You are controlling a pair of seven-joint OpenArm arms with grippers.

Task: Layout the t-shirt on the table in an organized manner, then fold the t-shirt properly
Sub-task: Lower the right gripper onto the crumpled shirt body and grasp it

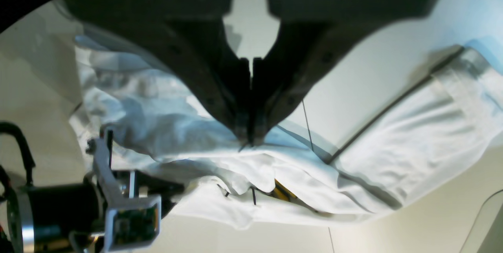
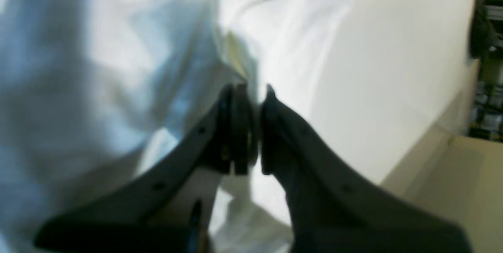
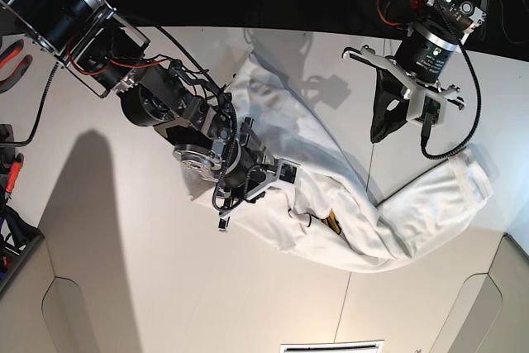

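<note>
The white t-shirt (image 3: 413, 212) lies bunched in a curved band on the white table (image 3: 165, 287). A bit of orange-yellow print (image 3: 331, 222) shows in a fold. My right gripper (image 3: 285, 173) is closing on a fold at the shirt's left end. In the right wrist view its jaws (image 2: 255, 92) close on white fabric (image 2: 118, 68). My left gripper (image 3: 377, 136) hangs over the table. In the left wrist view its jaws (image 1: 249, 141) are closed, and the shirt (image 1: 412, 135) lies well below the tips. The print (image 1: 283, 192) shows below.
A thin dark seam (image 3: 351, 287) crosses the table. The right arm's wrist camera (image 1: 129, 217) sits close to the shirt's left end. Red-handled tools (image 3: 12, 59) lie at the far left edge. The table edge (image 2: 424, 135) drops off well away from the right gripper.
</note>
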